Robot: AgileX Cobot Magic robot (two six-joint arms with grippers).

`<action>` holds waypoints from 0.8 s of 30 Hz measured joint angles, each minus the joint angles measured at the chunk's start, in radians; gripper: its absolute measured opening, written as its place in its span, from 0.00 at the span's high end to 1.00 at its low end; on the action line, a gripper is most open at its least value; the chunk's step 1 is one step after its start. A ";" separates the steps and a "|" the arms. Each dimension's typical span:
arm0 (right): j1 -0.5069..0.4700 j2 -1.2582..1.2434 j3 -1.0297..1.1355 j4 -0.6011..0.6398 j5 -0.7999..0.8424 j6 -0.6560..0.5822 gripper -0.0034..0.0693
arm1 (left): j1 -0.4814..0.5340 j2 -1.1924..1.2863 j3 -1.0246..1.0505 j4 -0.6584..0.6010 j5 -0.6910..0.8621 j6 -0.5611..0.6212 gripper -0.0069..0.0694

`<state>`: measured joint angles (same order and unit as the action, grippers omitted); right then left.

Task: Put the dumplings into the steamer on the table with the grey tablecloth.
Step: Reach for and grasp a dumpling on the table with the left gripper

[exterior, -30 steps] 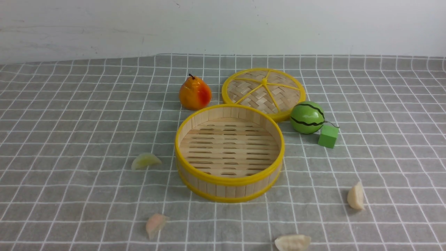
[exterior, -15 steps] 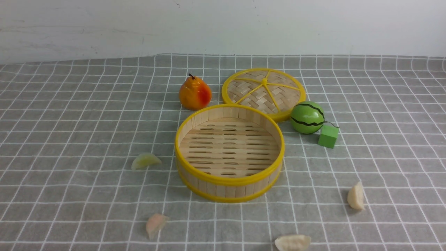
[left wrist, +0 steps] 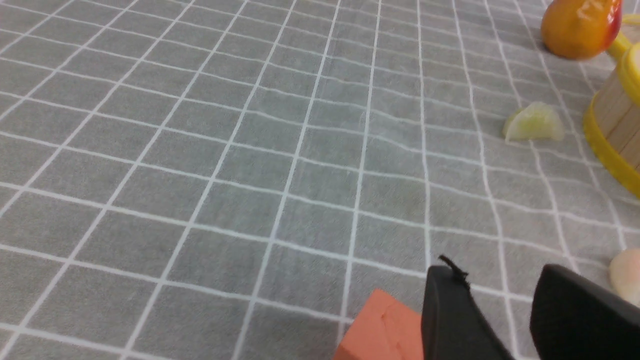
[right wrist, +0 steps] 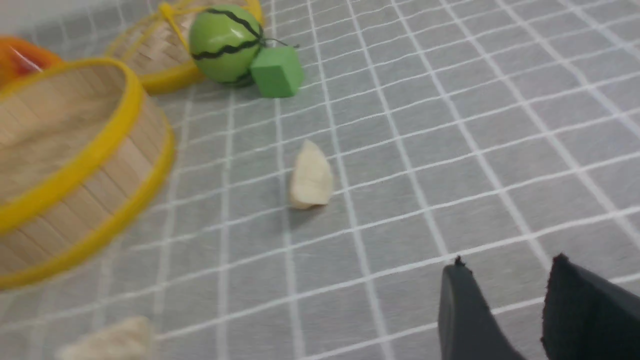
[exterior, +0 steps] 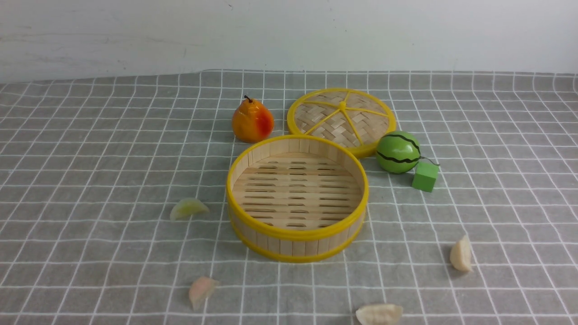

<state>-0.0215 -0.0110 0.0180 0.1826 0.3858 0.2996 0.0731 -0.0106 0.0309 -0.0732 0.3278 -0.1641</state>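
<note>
**Both arms and the work area, front and wrist views.** Neither of your arms reaches into the front view; each shows only in its own wrist view.

- **Left gripper** [left wrist: 497,274]: it points at a shallow slant along the grey tablecloth with thin white grid lines [exterior: 90,180]. Its two black fingers are spread with only cloth in the gap, and they pinch nothing. A salmon-orange block [left wrist: 385,330] lies just beside them.
- **Right gripper** [right wrist: 509,265]: it sits at the same low slant, its fingers likewise parted and holding nothing.
- **Steamer** [exterior: 298,234]: the round bamboo steamer with yellow rims and a slotted floor stands upright mid-table.
- **Dumplings**: all four lie on the cloth outside the steamer.
  - The pale green crescent dumpling [exterior: 188,208] is near the steamer's left wall.
  - The pale pink dumpling [exterior: 202,291] is left of the steamer and nearer you.
  - The near cream-white dumpling [exterior: 379,314] is in front of the steamer, at the edge of the view.
  - The right cream-white dumpling [exterior: 461,254] is well apart on the steamer's right.
- **Behind the steamer**:
  - An orange-red toy pear [exterior: 252,121] stands here.
  - The flat woven yellow-rimmed lid [exterior: 342,118] lies here.
  - A green striped watermelon ball [exterior: 398,152] sits to the back right, at the lid's edge.
  - A green cube [exterior: 425,176] is just beside the ball
</note>
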 joint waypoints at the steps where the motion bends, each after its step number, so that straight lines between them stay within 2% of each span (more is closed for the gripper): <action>1: 0.000 0.000 0.000 0.069 0.001 0.026 0.62 | 0.000 0.000 0.000 -0.018 -0.018 -0.010 0.60; 5: 0.000 0.000 0.005 0.436 0.024 0.168 0.62 | 0.000 0.000 0.000 -0.231 -0.106 -0.160 0.60; 7: 0.000 0.000 0.009 0.585 0.025 0.201 0.62 | 0.000 0.000 0.000 -0.434 -0.150 -0.286 0.60; 10: 0.000 0.000 0.009 0.647 -0.015 0.186 0.62 | 0.000 0.000 0.000 -0.676 -0.200 -0.440 0.60; 11: 0.000 0.000 0.009 0.650 -0.039 0.161 0.62 | 0.000 0.000 0.000 -0.797 -0.219 -0.497 0.60; 14: 0.000 0.000 0.009 0.651 -0.091 0.097 0.62 | 0.000 0.000 0.000 -0.905 -0.228 -0.519 0.60; 20: 0.000 0.000 0.009 0.651 -0.120 0.007 0.62 | 0.000 0.000 0.000 -0.946 -0.217 -0.509 0.60; 21: 0.000 0.000 0.009 0.651 -0.121 -0.012 0.62 | 0.000 0.000 0.000 -0.945 -0.205 -0.498 0.60; 24: 0.000 0.000 0.009 0.651 -0.123 -0.108 0.62 | 0.000 0.000 -0.033 -0.920 -0.175 -0.359 0.60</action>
<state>-0.0215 -0.0110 0.0267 0.8335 0.2626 0.1913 0.0731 -0.0106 -0.0018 -0.9928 0.1531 -0.5229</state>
